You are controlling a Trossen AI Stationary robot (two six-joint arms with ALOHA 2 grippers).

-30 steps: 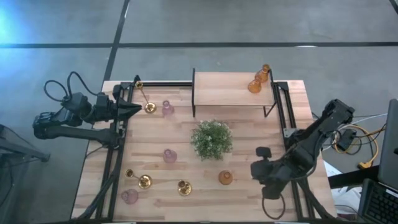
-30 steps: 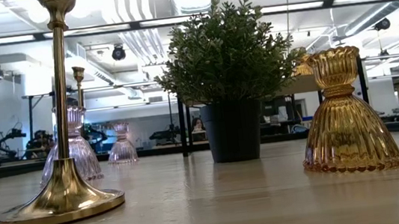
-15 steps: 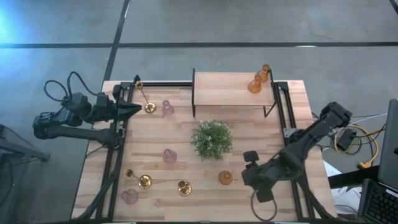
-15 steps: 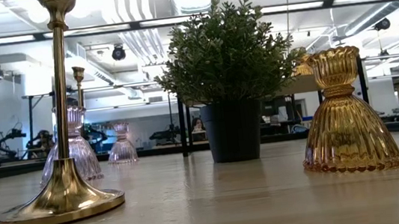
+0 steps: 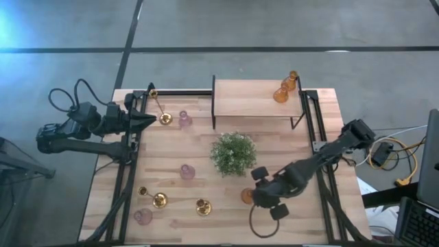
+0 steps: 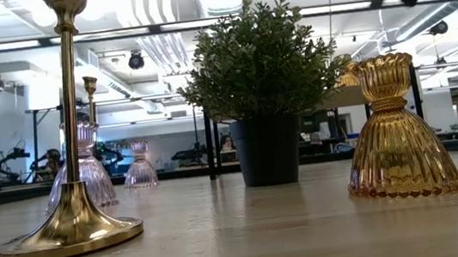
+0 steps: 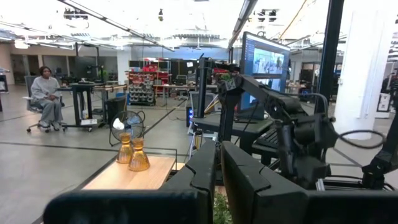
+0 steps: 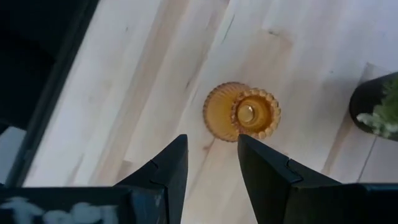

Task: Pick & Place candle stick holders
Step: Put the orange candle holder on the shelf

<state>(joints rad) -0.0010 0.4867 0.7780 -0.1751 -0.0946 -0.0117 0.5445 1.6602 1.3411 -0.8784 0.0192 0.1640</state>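
An amber glass holder (image 5: pixel 247 196) stands upright on its wide base near the table's front, right of centre; it also shows in the low view (image 6: pixel 398 131) and the right wrist view (image 8: pixel 242 113). My right gripper (image 5: pixel 258 195) hangs open just above it and a little to its right, fingers pointing down (image 8: pixel 211 142), touching nothing. Two more amber holders (image 5: pixel 282 90) stand on the raised shelf. My left gripper (image 5: pixel 152 121) waits shut at the table's left edge, beside a brass holder (image 5: pixel 160 113). Pink holders (image 5: pixel 186 171) and brass holders (image 5: pixel 156 199) stand on the table.
A bushy green plant (image 5: pixel 233 153) in a dark pot stands mid-table, just behind the amber holder. The wooden shelf (image 5: pixel 254 103) on black legs sits at the far edge. Black rails (image 5: pixel 127 178) run along both table sides. A person sits far off in the room (image 7: pixel 46 96).
My right arm has swung toward the table's left edge, from the right rail to above the amber holder near the front. Its gripper now shows at the top of the low view. The holders have not moved.
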